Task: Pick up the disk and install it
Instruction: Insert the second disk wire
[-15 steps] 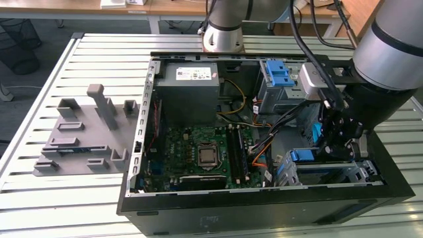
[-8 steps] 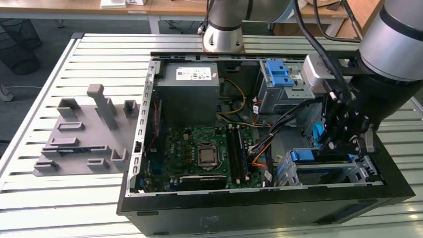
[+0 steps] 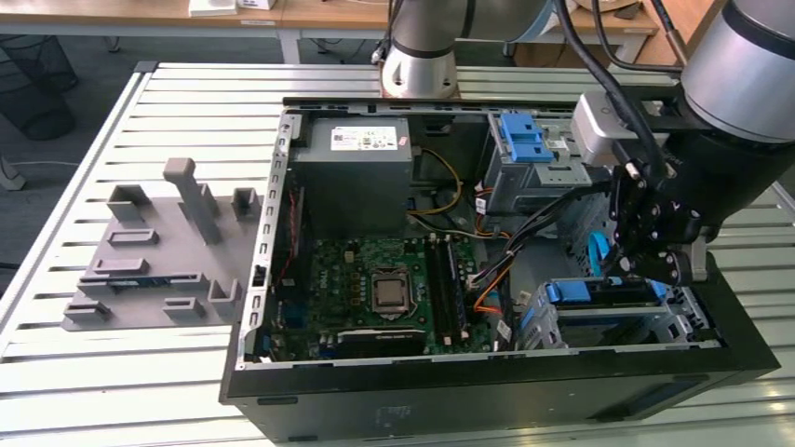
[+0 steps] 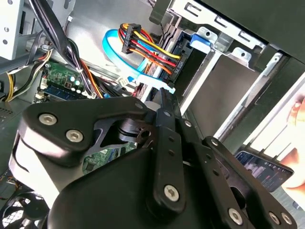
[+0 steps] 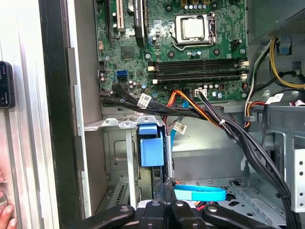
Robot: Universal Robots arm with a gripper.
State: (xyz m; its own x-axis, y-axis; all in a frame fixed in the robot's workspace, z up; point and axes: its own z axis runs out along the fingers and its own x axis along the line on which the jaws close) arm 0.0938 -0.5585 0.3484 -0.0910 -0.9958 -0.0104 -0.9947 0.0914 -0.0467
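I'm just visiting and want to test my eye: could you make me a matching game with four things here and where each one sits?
Things:
1. grey plastic rack
2. grey metal box with a white sticker
3. processor socket
4. hand

Places:
A. middle of the green board
B. on the slatted table, at the exterior view's left
C. above the drive cage
D. far end of the computer case

Pairs: 1-B, 2-D, 3-A, 4-C.
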